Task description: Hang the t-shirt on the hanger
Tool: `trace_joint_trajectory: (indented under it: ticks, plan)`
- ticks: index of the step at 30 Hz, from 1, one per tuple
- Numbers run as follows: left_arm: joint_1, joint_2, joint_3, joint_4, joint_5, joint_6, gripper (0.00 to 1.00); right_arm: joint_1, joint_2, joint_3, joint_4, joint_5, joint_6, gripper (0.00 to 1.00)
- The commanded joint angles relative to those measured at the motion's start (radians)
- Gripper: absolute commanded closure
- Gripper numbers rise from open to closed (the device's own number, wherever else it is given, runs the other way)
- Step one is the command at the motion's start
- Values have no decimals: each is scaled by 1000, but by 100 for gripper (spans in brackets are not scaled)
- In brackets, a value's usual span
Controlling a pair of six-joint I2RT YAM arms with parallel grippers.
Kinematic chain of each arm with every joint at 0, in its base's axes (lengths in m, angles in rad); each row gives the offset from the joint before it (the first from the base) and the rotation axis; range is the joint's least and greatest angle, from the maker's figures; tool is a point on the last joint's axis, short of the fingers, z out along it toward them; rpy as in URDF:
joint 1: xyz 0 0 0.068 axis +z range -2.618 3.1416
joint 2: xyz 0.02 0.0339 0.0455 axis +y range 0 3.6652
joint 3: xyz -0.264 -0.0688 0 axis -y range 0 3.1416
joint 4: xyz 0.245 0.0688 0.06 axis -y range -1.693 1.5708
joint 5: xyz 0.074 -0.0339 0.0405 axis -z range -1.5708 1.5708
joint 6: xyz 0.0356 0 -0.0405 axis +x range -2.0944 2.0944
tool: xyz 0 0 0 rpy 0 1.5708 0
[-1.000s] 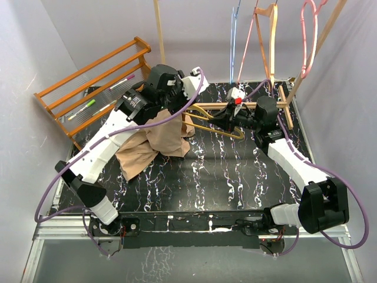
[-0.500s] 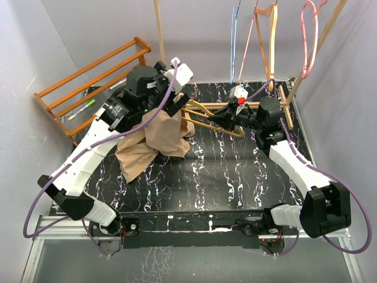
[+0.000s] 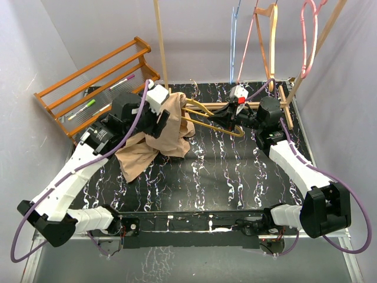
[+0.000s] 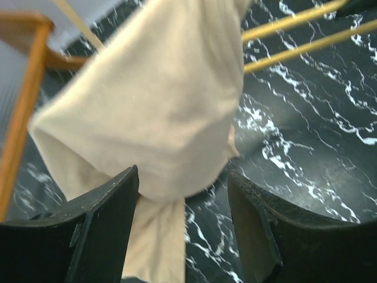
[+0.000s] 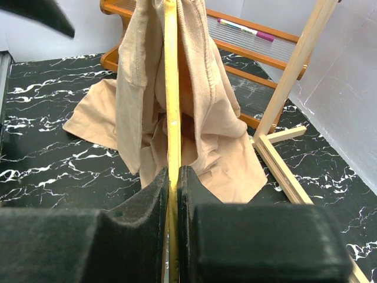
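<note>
The tan t-shirt (image 3: 171, 131) is draped over the left end of the yellow hanger (image 3: 213, 122), and its lower part trails on the black marbled table. My right gripper (image 3: 227, 118) is shut on the hanger's bar (image 5: 171, 118), holding it out level toward the shirt (image 5: 212, 118). In the right wrist view my right gripper (image 5: 175, 177) clamps the thin bar edge-on. My left gripper (image 3: 160, 121) sits just left of the hanging cloth. Its jaws (image 4: 182, 224) stand apart, with the shirt (image 4: 159, 100) hanging just ahead of them and unclamped. The hanger's two bars (image 4: 294, 35) run off to the upper right.
An orange wooden rack (image 3: 94, 82) with markers stands at the back left. A light wooden stand (image 3: 283, 100) at the back right carries pink, blue and wooden hangers (image 3: 274, 35). One upright post (image 3: 159, 41) rises behind the shirt.
My left arm has drawn back to the left and lower, away from over the hanger, leaving the shirt draped on the hanger's end. The right arm and hanger have stayed put.
</note>
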Motion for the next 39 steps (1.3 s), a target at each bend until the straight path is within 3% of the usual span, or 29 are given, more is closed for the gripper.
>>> trace_joint_trajectory:
  ticks: [1, 10, 15, 18, 20, 24, 30, 39]
  plan:
    - [-11, -87, -128, 8, -42, -191, 41, 2, -19, 36, 97, 26, 6, 92]
    - [-43, -39, -216, 161, -99, -312, 37, 2, -13, 20, 115, 31, 24, 92]
    - [-62, -4, -288, 312, -311, -320, 37, 3, -20, 11, 122, 32, 31, 92]
    - [-64, 13, -330, 394, -361, -283, 39, 3, -26, 4, 122, 36, 28, 92]
    - [-65, 20, -347, 430, -364, -265, 50, 3, -32, 0, 122, 38, 26, 92]
    - [-65, 22, -360, 487, -370, -228, 99, 2, -33, -1, 123, 39, 26, 92]
    - [-66, -8, -319, 441, -332, -172, 100, 3, -33, -6, 115, 39, 20, 92]
    - [-66, -6, -34, 97, -159, 67, 100, 3, -20, -7, 58, 34, -17, 92]
